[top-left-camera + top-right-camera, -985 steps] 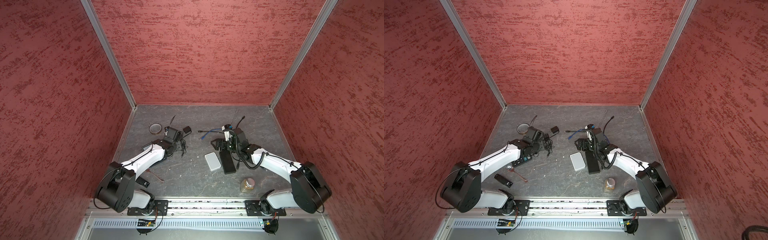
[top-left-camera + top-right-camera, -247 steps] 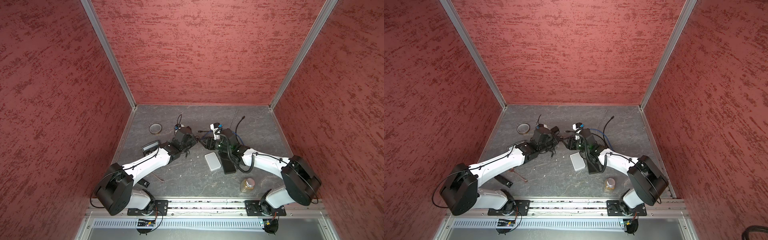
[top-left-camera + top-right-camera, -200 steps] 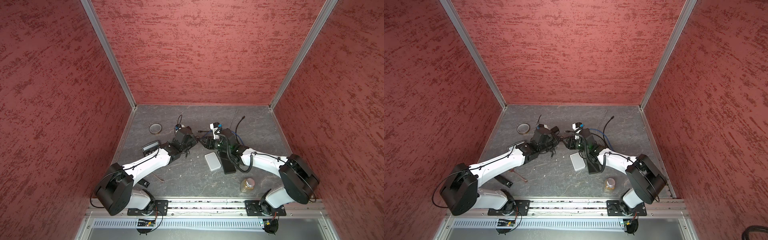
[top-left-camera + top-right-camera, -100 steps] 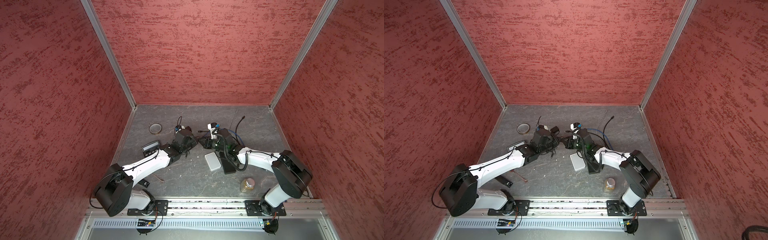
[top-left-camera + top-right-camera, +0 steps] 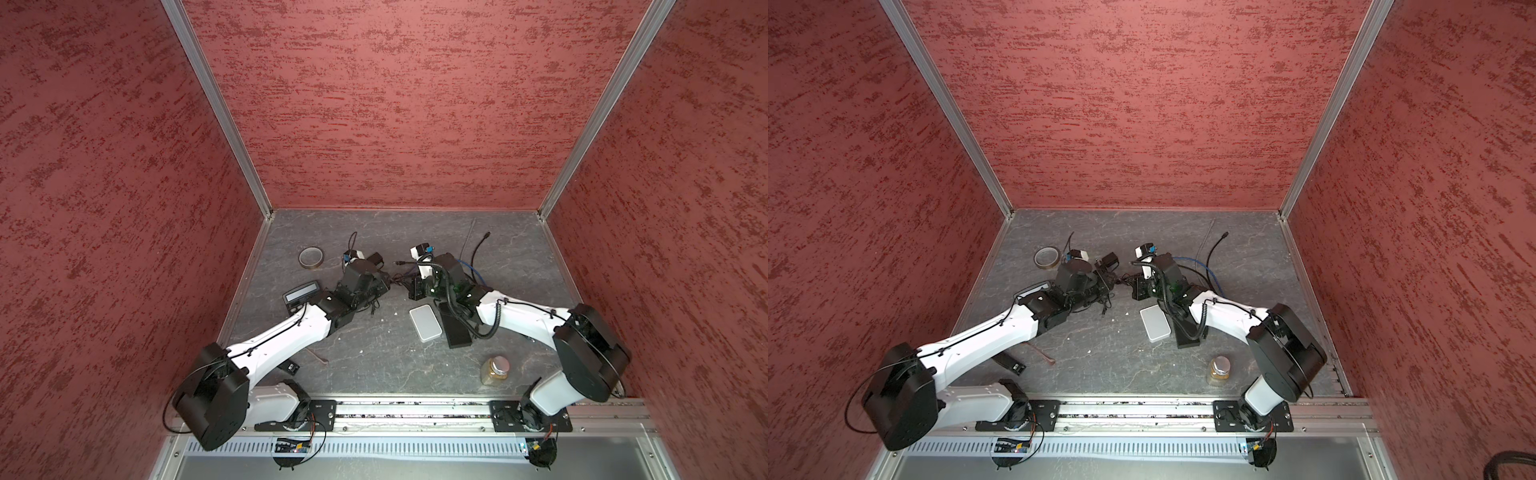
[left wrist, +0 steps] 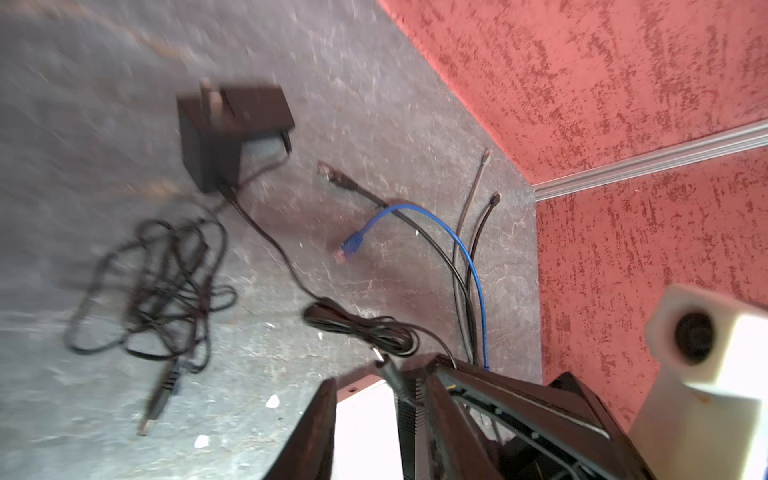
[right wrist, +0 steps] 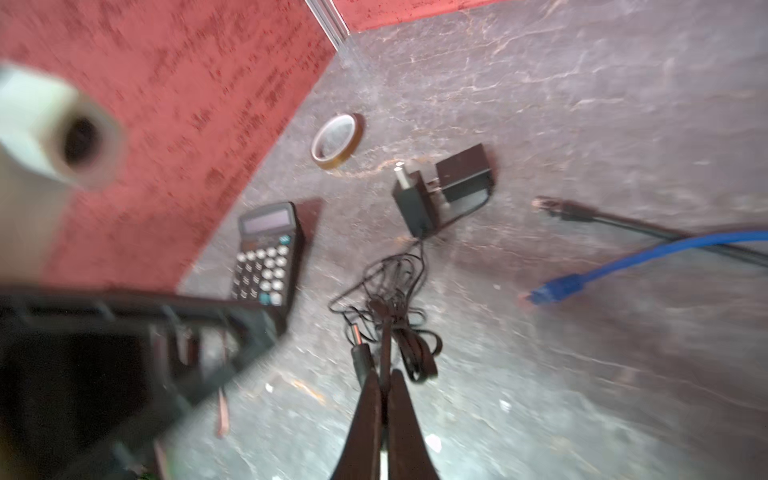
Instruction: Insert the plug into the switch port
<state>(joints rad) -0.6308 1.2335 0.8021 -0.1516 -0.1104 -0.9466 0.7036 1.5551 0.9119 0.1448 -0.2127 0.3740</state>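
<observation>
Both my hands meet over the grey counter (image 5: 374, 374), and the plug hangs between them.

Going from big to small: my two white arms reach in from the near rail, and their tips are almost touching in both top views. My left hand (image 6: 380, 374) has its fingers parted around the plug, though I cannot tell whether they touch it. My right hand (image 7: 384, 376) is pinched closed on the thin black cord (image 7: 390, 291) just behind the plug. On the counter lie a calculator (image 7: 266, 253), a white box (image 5: 424, 328) near my right arm and the black adapter (image 7: 444, 187) at the cord's far end. The plug (image 7: 358, 347) sticks out just past my right fingertips, off the counter.
</observation>
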